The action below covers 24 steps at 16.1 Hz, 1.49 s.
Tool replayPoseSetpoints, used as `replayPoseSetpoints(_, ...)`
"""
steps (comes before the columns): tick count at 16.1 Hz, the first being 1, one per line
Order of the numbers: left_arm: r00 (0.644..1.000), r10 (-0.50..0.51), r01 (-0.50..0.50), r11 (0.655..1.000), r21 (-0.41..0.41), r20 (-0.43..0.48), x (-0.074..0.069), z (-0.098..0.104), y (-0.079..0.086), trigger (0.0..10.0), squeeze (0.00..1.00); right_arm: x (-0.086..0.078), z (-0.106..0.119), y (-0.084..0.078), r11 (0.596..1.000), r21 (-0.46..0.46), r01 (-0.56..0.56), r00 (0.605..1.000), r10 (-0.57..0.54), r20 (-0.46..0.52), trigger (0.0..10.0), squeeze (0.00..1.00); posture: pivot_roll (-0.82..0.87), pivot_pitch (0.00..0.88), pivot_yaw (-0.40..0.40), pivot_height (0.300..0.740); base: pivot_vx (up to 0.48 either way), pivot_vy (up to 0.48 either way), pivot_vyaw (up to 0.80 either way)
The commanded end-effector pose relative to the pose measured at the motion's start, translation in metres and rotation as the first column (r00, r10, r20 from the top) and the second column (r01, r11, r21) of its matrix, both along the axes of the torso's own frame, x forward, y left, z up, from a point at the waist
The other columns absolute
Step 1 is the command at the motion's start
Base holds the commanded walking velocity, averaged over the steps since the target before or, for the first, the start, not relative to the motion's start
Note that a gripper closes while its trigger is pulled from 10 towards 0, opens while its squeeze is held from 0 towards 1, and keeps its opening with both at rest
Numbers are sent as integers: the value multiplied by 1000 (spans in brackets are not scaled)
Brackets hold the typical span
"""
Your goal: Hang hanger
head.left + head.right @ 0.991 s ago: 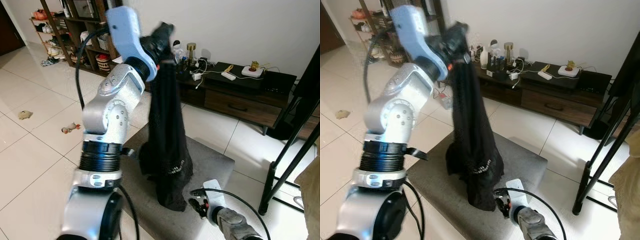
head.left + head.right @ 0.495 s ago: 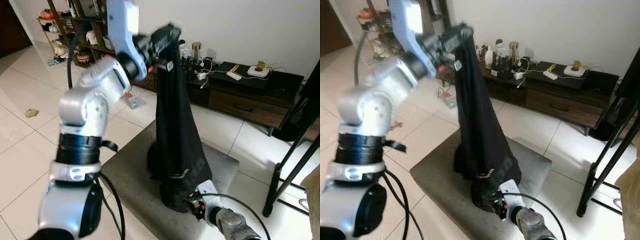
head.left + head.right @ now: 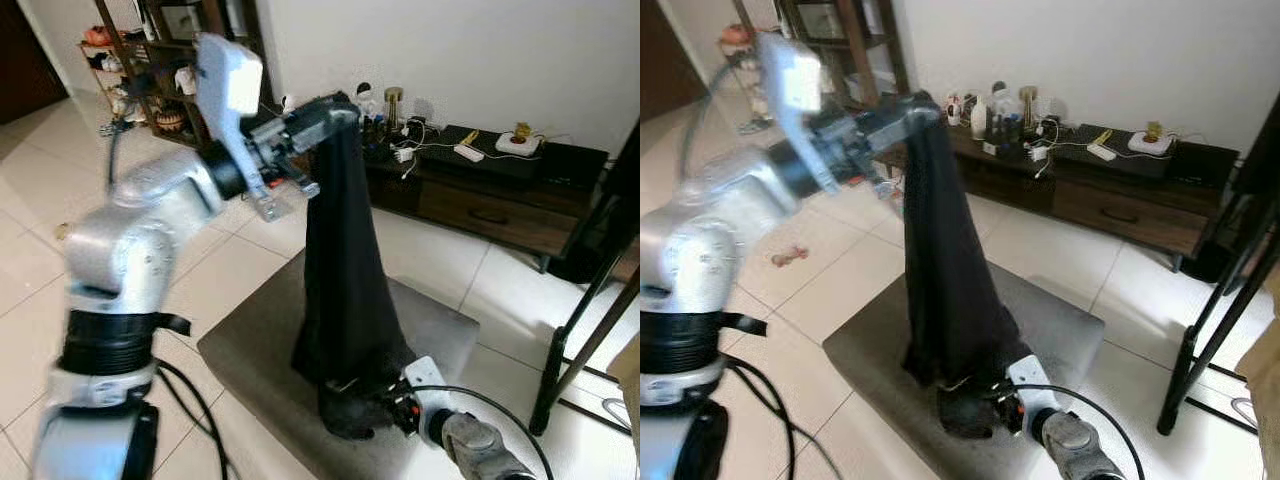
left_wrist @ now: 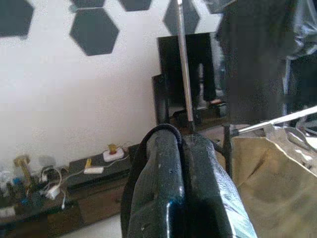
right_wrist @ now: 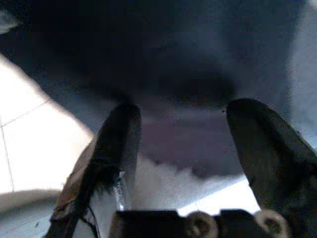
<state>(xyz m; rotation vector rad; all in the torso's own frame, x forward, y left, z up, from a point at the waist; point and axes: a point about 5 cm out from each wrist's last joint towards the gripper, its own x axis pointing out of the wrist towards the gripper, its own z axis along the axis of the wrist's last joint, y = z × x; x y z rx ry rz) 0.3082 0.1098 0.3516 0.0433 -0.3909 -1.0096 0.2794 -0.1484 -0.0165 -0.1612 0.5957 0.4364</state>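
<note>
Counts:
- Dark garment (image 3: 345, 300): one, hanging in long drape.
- Grey mat (image 3: 250, 350) on floor: one.
- Low dark cabinet (image 3: 490, 190) along wall: one.
- Tall shelf unit (image 3: 170, 60) in far corner: one.
- Black stand (image 3: 585, 320) with slanted legs: one.
- White power strips on cabinet top: two, one (image 3: 470, 152) long, one (image 3: 518, 143) squarish.
- Bottles (image 3: 990, 115) on cabinet: cluster, blurred, exact number unclear.
- Small objects on tiled floor: at least two visible.
- Robot arms: two, left arm (image 3: 180, 210) raised, right arm (image 3: 470, 445) low.

A grey mat (image 3: 440, 330) lies on pale tiles before a dark TV cabinet (image 3: 500, 190) (cluttered on top).
</note>
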Motion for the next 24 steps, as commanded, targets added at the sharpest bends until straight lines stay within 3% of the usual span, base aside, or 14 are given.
replayPoseSetpoints(1,998,-23,22,1000,11,54,-9,12,6,10000,0,7,6,-3,1000,-10,30,999,-29,43,10000,0,36,24,108,740,0,0,0)
replayPoseSetpoints(2,997,-35,33,999,32,67,-12,13,7,10000,0,9,8,-7,998,-59,34,997,-30,65,10000,0,43,29,107,740,0,0,0)
replayPoseSetpoints(4,994,-62,57,997,55,85,-17,17,8,10000,0,11,10,-6,999,-38,20,998,-18,55,10000,0,52,36,107,740,0,0,0)
replayPoseSetpoints(6,993,-56,51,997,50,107,-17,22,8,10000,0,7,6,-2,991,-101,-84,996,85,12,10000,0,57,39,105,740,0,0,0)
replayPoseSetpoints(10,989,-64,58,997,48,134,-19,29,8,10000,0,0,-2,-9,986,-149,-81,996,75,-48,10000,0,71,41,106,740,0,0,0)
replayPoseSetpoints(11,988,-69,62,997,52,140,-20,30,8,10000,0,0,-2,-13,987,-150,-51,998,46,-39,10000,1000,73,43,108,740,0,0,0)
replayPoseSetpoints(12,988,-71,64,997,53,140,-20,30,7,10000,0,1,-1,-15,987,-157,-37,999,33,-31,10000,1000,74,43,108,740,0,0,0)
replayPoseSetpoints(14,986,-84,75,995,65,143,-22,31,7,10000,0,8,6,-36,966,-226,126,992,-119,45,10000,1000,78,45,108,740,0,0,0)
replayPoseSetpoints(16,984,-95,85,993,78,148,-24,32,7,10000,0,3,2,-46,957,-248,149,988,-151,11,10000,1000,87,48,109,740,0,0,0)
replayPoseSetpoints(17,983,-104,92,992,80,154,-26,34,6,10000,0,0,-2,-46,960,-241,142,989,-149,-11,10000,192,90,48,110,740,0,0,0)
replayPoseSetpoints(18,981,-109,97,992,82,158,-27,35,6,10000,0,-3,-4,-45,963,-226,148,987,-159,-31,10000,0,95,48,111,740,0,0,0)
replayPoseSetpoints(21,979,-116,103,991,87,165,-28,37,5,10000,0,-10,-12,-37,978,-168,124,984,-143,-105,10000,0,110,49,115,740,0,0,0)
replayPoseSetpoints(24,975,-129,113,989,95,181,-33,42,3,10000,0,-10,-12,-33,978,-192,87,986,-112,-120,10000,0,141,54,122,740,0,0,0)
